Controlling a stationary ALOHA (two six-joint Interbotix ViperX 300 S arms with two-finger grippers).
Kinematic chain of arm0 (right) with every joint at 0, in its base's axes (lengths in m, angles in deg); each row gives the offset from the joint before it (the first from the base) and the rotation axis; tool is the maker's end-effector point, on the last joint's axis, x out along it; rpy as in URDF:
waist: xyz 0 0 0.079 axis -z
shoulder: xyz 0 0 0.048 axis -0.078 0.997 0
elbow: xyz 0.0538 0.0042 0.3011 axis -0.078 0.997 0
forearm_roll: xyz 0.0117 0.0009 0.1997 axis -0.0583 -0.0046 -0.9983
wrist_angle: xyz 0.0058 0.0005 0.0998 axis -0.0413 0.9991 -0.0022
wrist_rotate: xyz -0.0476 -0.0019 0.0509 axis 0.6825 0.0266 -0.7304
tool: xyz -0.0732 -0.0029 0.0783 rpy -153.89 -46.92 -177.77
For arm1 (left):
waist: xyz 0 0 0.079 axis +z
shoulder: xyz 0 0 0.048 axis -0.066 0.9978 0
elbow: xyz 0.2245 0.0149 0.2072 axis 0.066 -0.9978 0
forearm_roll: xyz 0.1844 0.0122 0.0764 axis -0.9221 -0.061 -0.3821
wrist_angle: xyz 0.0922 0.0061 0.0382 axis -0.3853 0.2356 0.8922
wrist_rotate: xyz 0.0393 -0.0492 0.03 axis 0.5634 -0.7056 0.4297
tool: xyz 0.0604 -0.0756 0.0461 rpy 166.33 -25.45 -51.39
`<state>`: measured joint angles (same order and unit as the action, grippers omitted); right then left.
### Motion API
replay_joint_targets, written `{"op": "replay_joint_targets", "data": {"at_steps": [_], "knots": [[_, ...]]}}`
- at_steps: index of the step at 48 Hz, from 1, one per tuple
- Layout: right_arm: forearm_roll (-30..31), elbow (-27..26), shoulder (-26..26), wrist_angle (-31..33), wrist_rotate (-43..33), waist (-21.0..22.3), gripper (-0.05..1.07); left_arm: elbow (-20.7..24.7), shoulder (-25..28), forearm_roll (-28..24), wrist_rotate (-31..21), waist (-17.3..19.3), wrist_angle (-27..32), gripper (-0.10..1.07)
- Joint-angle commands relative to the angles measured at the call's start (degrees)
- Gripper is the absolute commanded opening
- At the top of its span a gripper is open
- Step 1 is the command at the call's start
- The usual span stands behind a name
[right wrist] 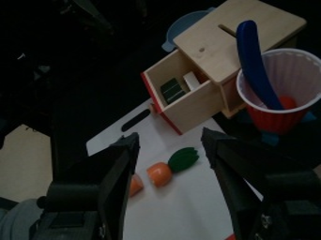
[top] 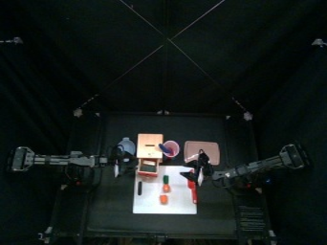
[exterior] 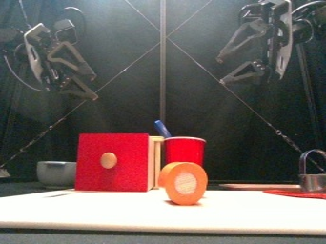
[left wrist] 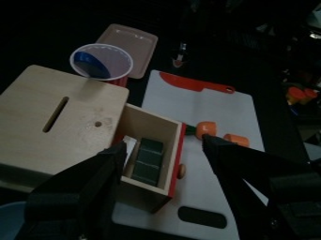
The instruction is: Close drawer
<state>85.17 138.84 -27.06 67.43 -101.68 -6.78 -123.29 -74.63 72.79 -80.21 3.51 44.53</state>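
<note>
The drawer (left wrist: pixel 153 161) stands pulled out of the tan wooden cabinet (left wrist: pixel 60 122), a little left of the middle of the top view at the upper left corner of the white mat (top: pixel 173 204); its red front panel (exterior: pixel 112 162) with a round wooden knob (exterior: pixel 109 160) fills the lower left of the front view. Both arms hang above the table, touching nothing: the left gripper (left wrist: pixel 160 187) has its jaws spread wide over the open drawer, and the right gripper (right wrist: pixel 167 155) is likewise spread, empty, looking down on the cabinet and the red cup (right wrist: pixel 276 92) beside it. To close it well, I judge the left gripper better placed: come down in front of the red panel, set one jaw flat against it near the knob, and push straight along the drawer's line into the cabinet. A skewed push could jam the drawer or slide the light cabinet, so the right gripper might brace its far side
</note>
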Motion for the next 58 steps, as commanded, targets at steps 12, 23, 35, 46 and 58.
{"op": "replay_joint_targets", "data": {"at_steps": [12, 23, 35, 46, 58], "knots": [[-1.32, -3.6, 3.78, -1.49, 0.53, 0.62, 0.89, 1.93, 0.09, -0.09, -0.09, 1.14, -0.62, 0.97], [-1.14, -4.04, 5.27, -4.04, 0.53, -0.35, 0.87, 4.31, 0.09, 0.09, -0.18, 3.96, -0.7, 0.96], [0.7, -5.8, 7.82, -10.02, 0.53, -0.53, 0.5, 10.55, 1.76, 4.48, -0.09, 10.2, 5.36, 0.96], [0.79, -5.71, 8.35, -11.51, 0.53, -0.53, 0.15, 18.98, 7.47, 2.64, -0.09, 10.55, 14.94, 0.83], [0.79, -7.47, 10.11, -11.78, 0.44, -1.05, 0.08, 23.29, 10.37, 1.49, 0.0, 13.71, 19.07, 0.55]]}}
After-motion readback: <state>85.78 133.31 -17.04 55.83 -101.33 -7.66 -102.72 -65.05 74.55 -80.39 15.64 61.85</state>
